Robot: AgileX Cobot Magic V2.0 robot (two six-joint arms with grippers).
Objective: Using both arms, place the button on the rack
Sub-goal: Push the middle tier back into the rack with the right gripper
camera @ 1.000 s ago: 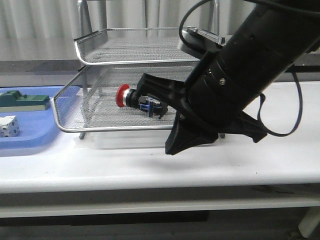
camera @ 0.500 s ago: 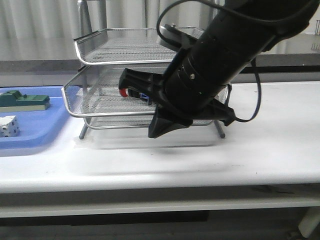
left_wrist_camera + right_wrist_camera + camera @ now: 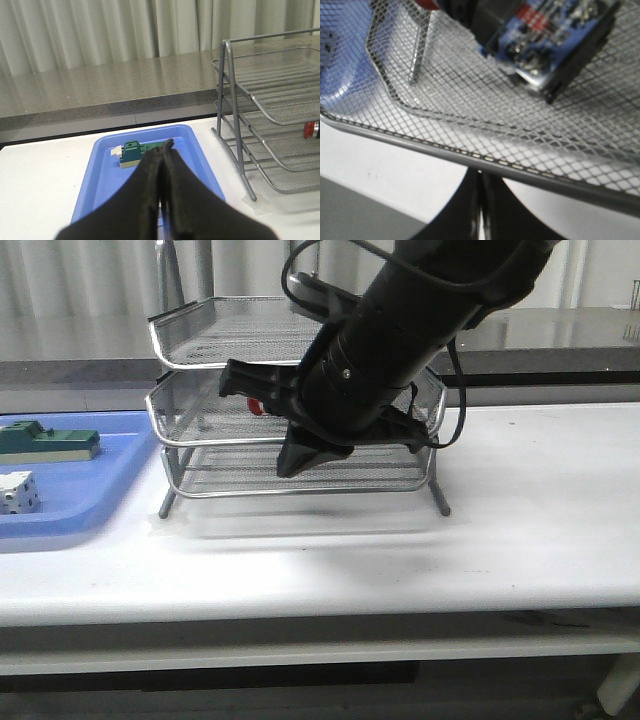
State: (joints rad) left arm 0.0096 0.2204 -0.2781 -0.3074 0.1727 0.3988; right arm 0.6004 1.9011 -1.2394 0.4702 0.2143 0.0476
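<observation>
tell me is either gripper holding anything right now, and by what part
Nothing is held. The left gripper and right gripper are both shut on nothing; the button lies loose on the rack's mesh.

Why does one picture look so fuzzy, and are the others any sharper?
The right wrist view sits so close that the button and the rack mesh blur, the dark fingers softest of all. The left wrist view is crisp on the blue tray, though its own fingers are a soft black mass. The front view is sharp, with light glinting off the rack's chrome rims.
</observation>
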